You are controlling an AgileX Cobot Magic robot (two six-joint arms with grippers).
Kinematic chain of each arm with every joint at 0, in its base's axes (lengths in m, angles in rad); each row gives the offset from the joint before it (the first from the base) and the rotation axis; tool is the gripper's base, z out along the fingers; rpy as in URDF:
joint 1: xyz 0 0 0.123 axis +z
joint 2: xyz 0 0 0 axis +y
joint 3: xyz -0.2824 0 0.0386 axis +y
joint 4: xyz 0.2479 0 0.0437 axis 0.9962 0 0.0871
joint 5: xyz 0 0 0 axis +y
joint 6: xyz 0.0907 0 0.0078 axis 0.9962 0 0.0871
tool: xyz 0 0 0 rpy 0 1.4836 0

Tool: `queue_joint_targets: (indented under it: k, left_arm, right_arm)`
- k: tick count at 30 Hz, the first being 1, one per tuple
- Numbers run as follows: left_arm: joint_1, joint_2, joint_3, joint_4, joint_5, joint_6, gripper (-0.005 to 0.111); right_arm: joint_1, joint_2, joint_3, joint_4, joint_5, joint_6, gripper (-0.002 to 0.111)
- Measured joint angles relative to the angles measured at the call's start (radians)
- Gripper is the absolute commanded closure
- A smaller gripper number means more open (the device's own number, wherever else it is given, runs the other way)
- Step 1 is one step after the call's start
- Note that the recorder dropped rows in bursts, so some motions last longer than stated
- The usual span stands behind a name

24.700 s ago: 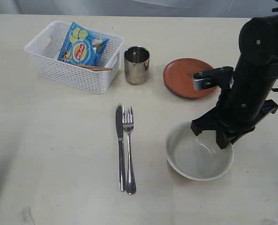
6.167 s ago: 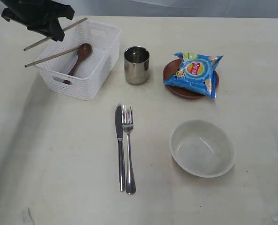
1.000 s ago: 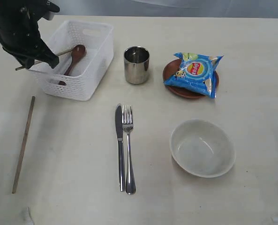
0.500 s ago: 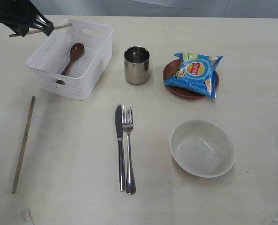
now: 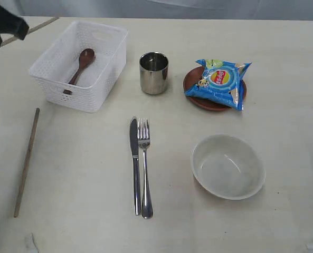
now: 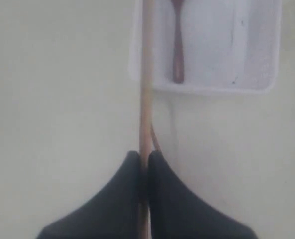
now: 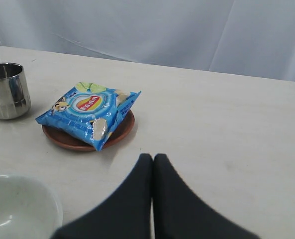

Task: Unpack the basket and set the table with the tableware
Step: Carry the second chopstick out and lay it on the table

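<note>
Exterior view first: the basket (image 5: 77, 97) sits far left on the desk (image 5: 82, 211), and all that lies in it is the wooden spoon (image 5: 81, 62). Several pieces are already out on the desk. The steel cup (image 5: 154, 72) stands just right of the basket. The knife (image 5: 134, 163) and fork (image 5: 144, 166) lie side by side in the middle. The bowl (image 5: 228, 166) is at the near right. The brown plate (image 5: 209, 105) is at the far right, though the blue chip bag (image 5: 218, 81) lies on it.

One chopstick (image 5: 26, 162) lies alone on the left of the desk, nearer than the basket. The partner chopstick (image 5: 43, 25) is clamped in the left tool (image 5: 3, 23), off the basket's far-left corner. In the left wrist view, both fingers are pinched onto the stick, which runs out over the basket's edge. The right tool (image 7: 152, 160) is pressed together with nothing in it, off to the right.

By my reckoning the job is most of the way done. The held chopstick wants laying beside its mate, and lifting the spoon out would empty the basket. Whether the bag belongs on that plate, I cannot say.
</note>
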Motion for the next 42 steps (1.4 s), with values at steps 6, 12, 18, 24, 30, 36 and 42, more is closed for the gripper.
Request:
queue_joint_targets:
  k: [6,12,18,24,30,36,42]
  left_arm:
    - [0.0,-0.208,0.255,-0.158,0.008,-0.043,0.107]
    - [0.0,-0.374,0.516,-0.318,-0.088,-0.115,0.107]
    - [0.0,-0.565,0.677,-0.357,-0.124,-0.199,0.107]
    - [0.0,-0.694,0.73,-0.376,-0.09,-0.272,0.107]
    - [0.0,-0.634,0.768,-0.395,-0.152,-0.337,0.107]
    - [0.0,-0.496,0.777,-0.417,-0.282,-0.345,0.107]
    - [0.0,-0.373,0.805,-0.417,-0.41,-0.345,0.107]
  right_arm:
    - [0.0,0.0,0.0,0.0,0.0,0.0,0.109]
    - [0.0,0.0,0.0,0.0,0.0,0.0,0.109]
    - [0.0,0.0,0.0,0.0,0.0,0.0,0.109]
    - [0.0,0.0,0.0,0.0,0.0,0.0,0.109]
    - [0.0,0.0,0.0,0.0,0.0,0.0,0.109]
    - [0.0,0.0,0.0,0.0,0.0,0.0,0.109]
    - [0.0,0.0,0.0,0.0,0.0,0.0,0.109]
